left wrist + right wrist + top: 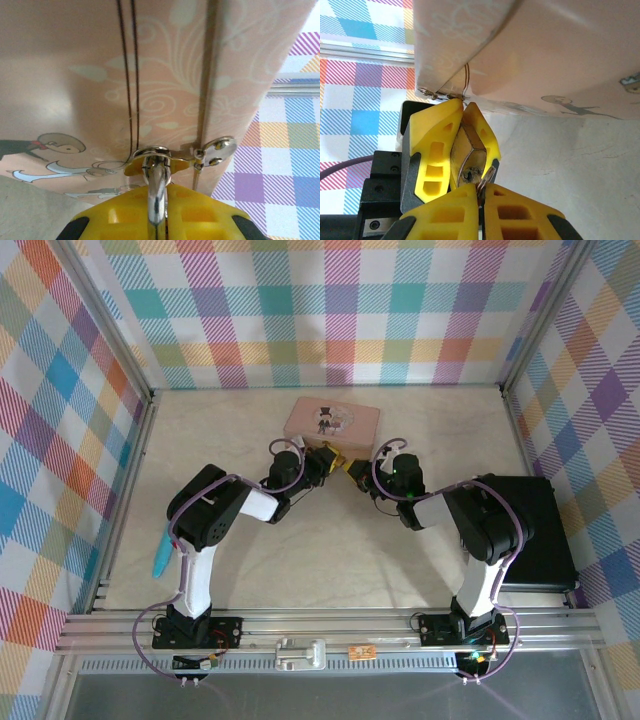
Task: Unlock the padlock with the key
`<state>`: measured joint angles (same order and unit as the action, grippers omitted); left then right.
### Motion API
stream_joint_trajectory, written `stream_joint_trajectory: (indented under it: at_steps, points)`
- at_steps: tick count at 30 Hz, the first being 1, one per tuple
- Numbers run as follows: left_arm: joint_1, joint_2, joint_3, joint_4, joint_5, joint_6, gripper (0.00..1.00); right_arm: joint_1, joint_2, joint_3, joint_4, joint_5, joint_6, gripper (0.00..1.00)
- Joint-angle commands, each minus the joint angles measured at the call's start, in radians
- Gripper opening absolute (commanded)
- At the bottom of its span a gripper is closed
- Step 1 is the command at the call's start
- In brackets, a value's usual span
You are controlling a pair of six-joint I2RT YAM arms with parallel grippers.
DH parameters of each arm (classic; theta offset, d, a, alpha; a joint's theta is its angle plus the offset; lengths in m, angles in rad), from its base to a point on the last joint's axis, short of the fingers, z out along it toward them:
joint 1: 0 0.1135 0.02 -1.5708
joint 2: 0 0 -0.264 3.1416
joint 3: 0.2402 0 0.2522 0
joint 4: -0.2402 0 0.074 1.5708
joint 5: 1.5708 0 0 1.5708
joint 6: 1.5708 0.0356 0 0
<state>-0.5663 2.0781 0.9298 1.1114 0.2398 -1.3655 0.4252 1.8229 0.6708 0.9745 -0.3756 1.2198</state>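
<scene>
1. From above, both arms reach in over the pale, matte worktop (pixel 300 570) to the front of a pink tin (pixel 332 420) with a picture lid. The left gripper (pixel 325 462) and right gripper (pixel 358 472) meet there, with a small glint of the brass padlock (pixel 338 464) between them. A flat black box (pixel 535 530) lies to the right.
2. At the left wrist, the yellow plastic fingers (pixel 200 210) are pressed together on the padlock. Only its thin shiny shackle (pixel 156 185) shows, looped through the tin's polished hasp (pixel 215 150).
3. At the right wrist, the left gripper's ribbed fingers clamp the faceted brass body from both sides. The right gripper's fingers (pixel 515 215) pinch the grey-silver key (pixel 487 176), whose tip sits at the keyhole on the padlock's bottom face.
</scene>
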Motion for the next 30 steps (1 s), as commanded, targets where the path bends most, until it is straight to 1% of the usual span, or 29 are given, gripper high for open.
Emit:
stream_joint_trajectory:
  at_steps: [1, 2, 5, 6, 9, 10, 13, 15, 17, 20, 23, 25, 26, 28, 30]
  points:
    - [-0.015, 0.021, -0.026, 0.144, 0.084, -0.024, 0.00, -0.002, 0.002, 0.053, 0.029, 0.006, 0.018, 0.13]
    - [-0.015, 0.023, -0.029, 0.148, 0.087, -0.025, 0.00, -0.002, -0.004, 0.055, 0.024, 0.009, 0.018, 0.16]
    - [-0.015, 0.024, -0.038, 0.158, 0.089, -0.023, 0.00, 0.000, -0.030, 0.056, -0.017, 0.024, 0.003, 0.17]
    - [-0.015, 0.023, -0.040, 0.160, 0.089, -0.021, 0.00, 0.001, -0.035, 0.055, -0.031, 0.029, -0.005, 0.15]
    - [-0.014, 0.028, -0.038, 0.168, 0.092, -0.009, 0.00, 0.005, -0.048, 0.052, -0.053, 0.025, -0.017, 0.02]
    - [-0.012, 0.033, -0.037, 0.183, 0.094, -0.006, 0.00, 0.004, -0.051, 0.050, -0.053, 0.018, -0.017, 0.00]
    - [-0.005, 0.053, -0.030, 0.230, 0.109, 0.009, 0.00, 0.004, -0.066, 0.044, -0.078, -0.005, 0.004, 0.00]
    - [0.002, 0.055, -0.026, 0.233, 0.126, 0.044, 0.00, 0.005, -0.082, 0.045, -0.102, -0.025, 0.043, 0.00]
    - [0.010, 0.053, -0.026, 0.236, 0.150, 0.092, 0.00, 0.006, -0.103, 0.049, -0.133, -0.065, 0.126, 0.00]
    - [0.022, 0.049, -0.019, 0.251, 0.198, 0.136, 0.00, 0.007, -0.120, 0.038, -0.101, -0.120, 0.304, 0.00]
    - [0.022, 0.043, 0.003, 0.256, 0.250, 0.204, 0.00, 0.010, -0.120, -0.006, 0.032, -0.137, 0.584, 0.00]
    - [0.020, 0.049, 0.024, 0.263, 0.282, 0.224, 0.00, 0.027, -0.102, -0.052, 0.174, -0.104, 0.786, 0.00]
    - [0.019, 0.047, 0.033, 0.263, 0.296, 0.237, 0.00, 0.038, -0.092, -0.067, 0.224, -0.089, 0.857, 0.00]
    - [0.016, 0.045, 0.049, 0.261, 0.316, 0.253, 0.00, 0.061, -0.068, -0.079, 0.308, -0.063, 0.961, 0.00]
    - [0.016, 0.046, 0.056, 0.263, 0.323, 0.254, 0.00, 0.072, -0.052, -0.067, 0.333, -0.062, 0.985, 0.00]
